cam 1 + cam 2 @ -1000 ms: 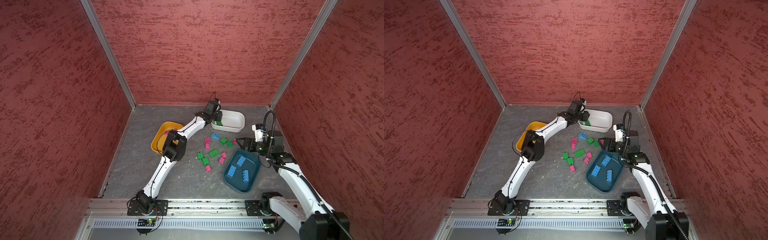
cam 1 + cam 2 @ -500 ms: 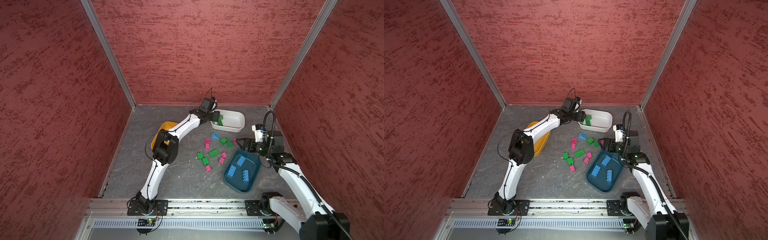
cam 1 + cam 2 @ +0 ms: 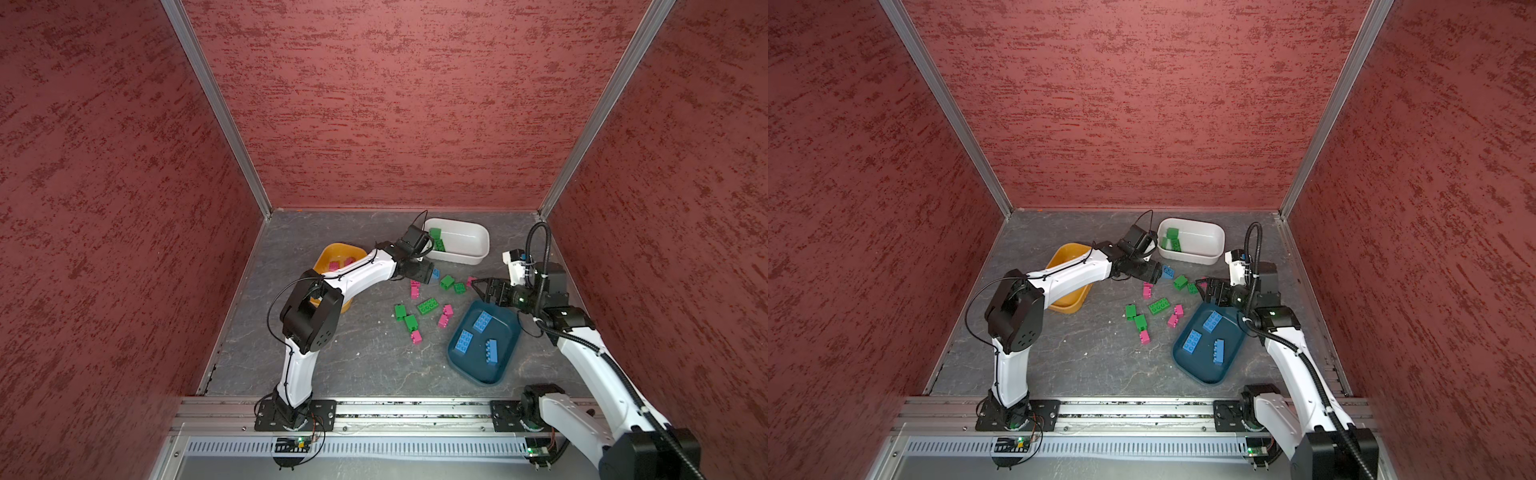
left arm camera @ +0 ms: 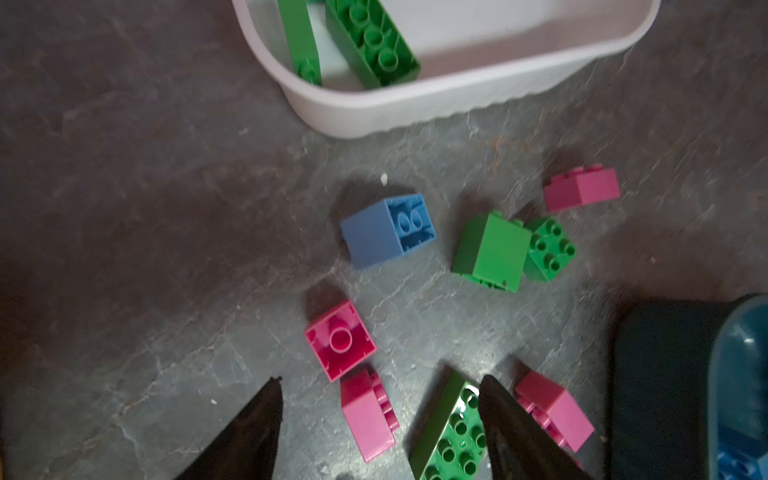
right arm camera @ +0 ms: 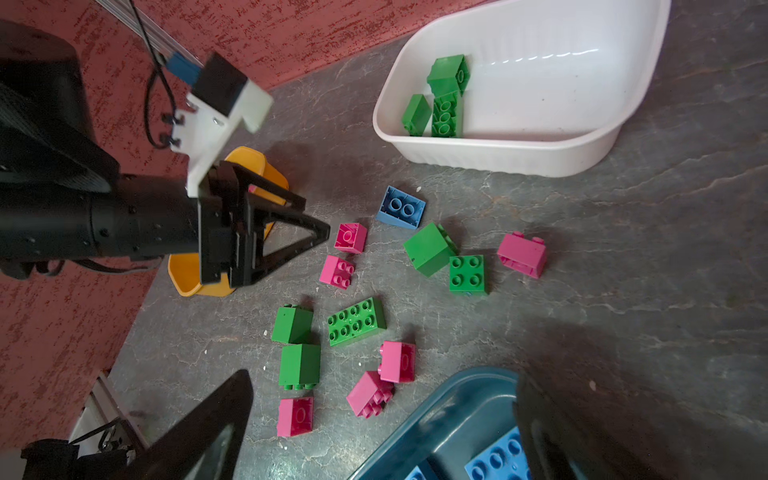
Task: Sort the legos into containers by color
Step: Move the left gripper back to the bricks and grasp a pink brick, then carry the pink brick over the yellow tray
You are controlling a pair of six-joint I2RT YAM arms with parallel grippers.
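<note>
Left wrist view looks down past the left gripper [image 4: 380,384], whose fingers stand spread apart with nothing between them. Both fingers are cut off by the frame edge, and one covers a corner of the long green brick [image 4: 449,432], which is itself cropped. Beyond them the blue brick [image 4: 386,230] lies on its side on the grey floor [image 4: 166,208], apart from the white bin [image 4: 415,108], whose far end runs out of frame. Two green bricks [image 4: 374,45] in that bin are cropped as well (the right wrist view shows a third).

In both top views the left gripper hangs low near the white bin and hides part of the blue brick [image 3: 436,273]; whether it touches the brick I cannot tell. The left arm crosses the yellow bin [image 3: 332,251], so only a few pink bricks [image 3: 334,266] inside it show. The right gripper [image 3: 478,286] sits by the far rim of the teal bin [image 3: 478,372], its fingers wide apart and empty, with a pink brick [image 3: 471,280] half hidden behind their tips. Three blue bricks [image 3: 482,322] lie in the teal bin.

The right wrist view catches only a corner of the teal bin, and the right gripper's own fingers are dark and blurred there. The other green and pink bricks lie scattered on the floor between the three bins.
</note>
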